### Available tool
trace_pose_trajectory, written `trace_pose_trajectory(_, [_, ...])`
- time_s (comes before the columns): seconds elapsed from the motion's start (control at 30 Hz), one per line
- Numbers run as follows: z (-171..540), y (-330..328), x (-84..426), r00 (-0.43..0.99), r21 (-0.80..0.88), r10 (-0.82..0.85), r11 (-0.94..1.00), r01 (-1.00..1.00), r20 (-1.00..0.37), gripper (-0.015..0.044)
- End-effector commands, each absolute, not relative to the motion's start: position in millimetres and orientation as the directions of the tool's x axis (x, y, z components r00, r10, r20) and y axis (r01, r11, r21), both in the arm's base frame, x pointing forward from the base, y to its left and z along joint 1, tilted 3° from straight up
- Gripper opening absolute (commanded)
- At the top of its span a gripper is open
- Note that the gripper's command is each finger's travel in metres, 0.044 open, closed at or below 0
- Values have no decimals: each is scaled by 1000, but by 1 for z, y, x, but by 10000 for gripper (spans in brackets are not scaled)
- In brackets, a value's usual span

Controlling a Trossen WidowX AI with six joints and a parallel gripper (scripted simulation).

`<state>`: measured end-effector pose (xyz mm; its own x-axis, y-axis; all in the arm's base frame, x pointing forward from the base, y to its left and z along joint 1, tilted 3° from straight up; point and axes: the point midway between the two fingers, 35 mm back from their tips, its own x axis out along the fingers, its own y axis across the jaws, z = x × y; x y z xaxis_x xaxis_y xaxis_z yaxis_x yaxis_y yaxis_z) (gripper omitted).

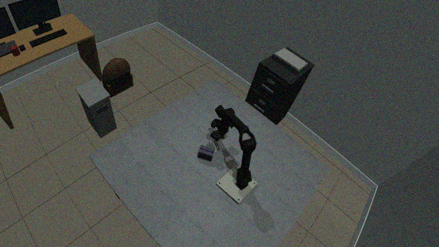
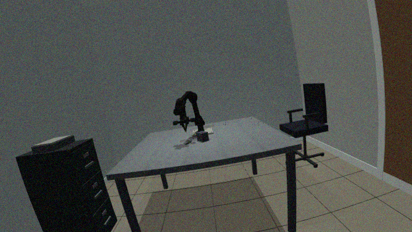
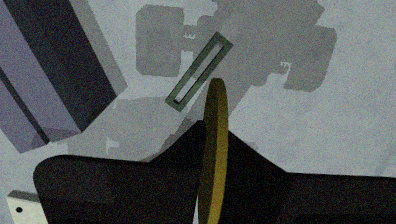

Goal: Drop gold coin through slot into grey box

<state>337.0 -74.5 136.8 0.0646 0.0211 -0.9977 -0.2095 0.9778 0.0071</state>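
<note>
Wrist view: the gold coin (image 3: pixel 214 150) stands edge-on at lower centre of the frame, pinched between the dark fingers of the gripper (image 3: pixel 212 195), which are closed almost fully upon it. The upper rim of the coin projects above the fingers towards mid-frame. Beyond it, at upper centre, the dark-green holder (image 3: pixel 199 71) lies on the table as a narrow rectangle with a pale slot, tilted diagonally; it is below the coin and apart from it. The grey box (image 3: pixel 45 75) fills the upper left of the frame, its lid edges running diagonally, well to the left of the coin.

Top view: the arm (image 1: pixel 244 148) rises from a pale base plate (image 1: pixel 230 188) at centre frame and folds back over the table (image 1: pixel 158 184); the gripper (image 1: pixel 217 138) hangs just right of and above the box (image 1: pixel 206 152). The coin is too small to make out here.

Exterior view: the gripper (image 2: pixel 184 127) points downward above the table top (image 2: pixel 234 145), just left of the box (image 2: pixel 202 136).
</note>
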Motion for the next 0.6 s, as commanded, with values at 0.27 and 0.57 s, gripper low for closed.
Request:
trace_pose_trajectory(0.27, [137, -78, 334, 63, -19, 21, 815, -580, -998, 0])
trace_pose_trajectory(0.57, [137, -76, 334, 63, -20, 21, 802, -598, -998, 0])
